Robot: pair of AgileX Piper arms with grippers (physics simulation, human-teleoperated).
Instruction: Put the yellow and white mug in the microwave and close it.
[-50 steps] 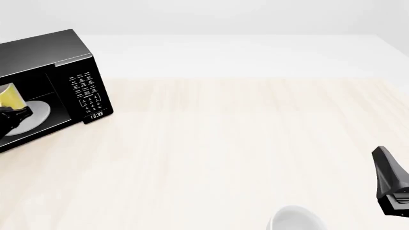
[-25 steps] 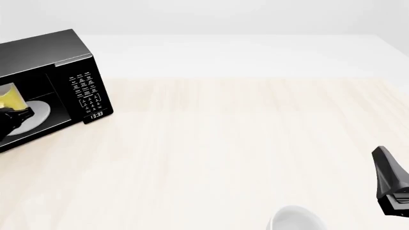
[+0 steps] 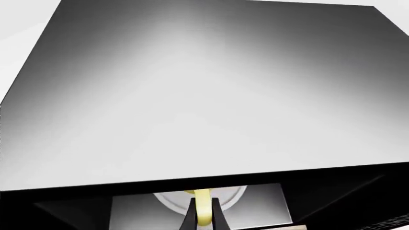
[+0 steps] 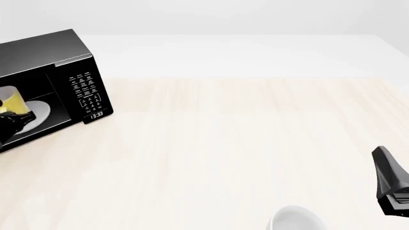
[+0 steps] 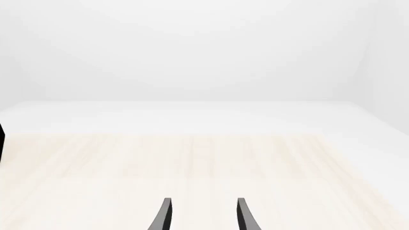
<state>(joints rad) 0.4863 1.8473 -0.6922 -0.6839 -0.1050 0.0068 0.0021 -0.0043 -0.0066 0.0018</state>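
The black microwave (image 4: 61,55) stands at the table's far left with its cavity open; its door is out of view. The yellow and white mug (image 4: 7,103) is inside the cavity, over the white round plate (image 4: 37,111). Whether it rests on the plate is unclear. My left gripper (image 4: 11,122) reaches into the cavity. In the left wrist view this gripper (image 3: 203,218) is shut on the mug's yellow handle (image 3: 202,203), under the microwave's top (image 3: 204,96). My right gripper (image 5: 203,218) is open and empty, and it shows at the right edge (image 4: 390,184) of the front view.
A plain white-grey mug (image 4: 295,220) sits at the table's near edge, just left of the right arm. The button panel and clock display (image 4: 88,93) face the middle of the wooden tabletop (image 4: 243,139).
The yellow mug and my left gripper have shifted slightly right and lower inside the microwave, closer to the plate. The right arm has not moved.
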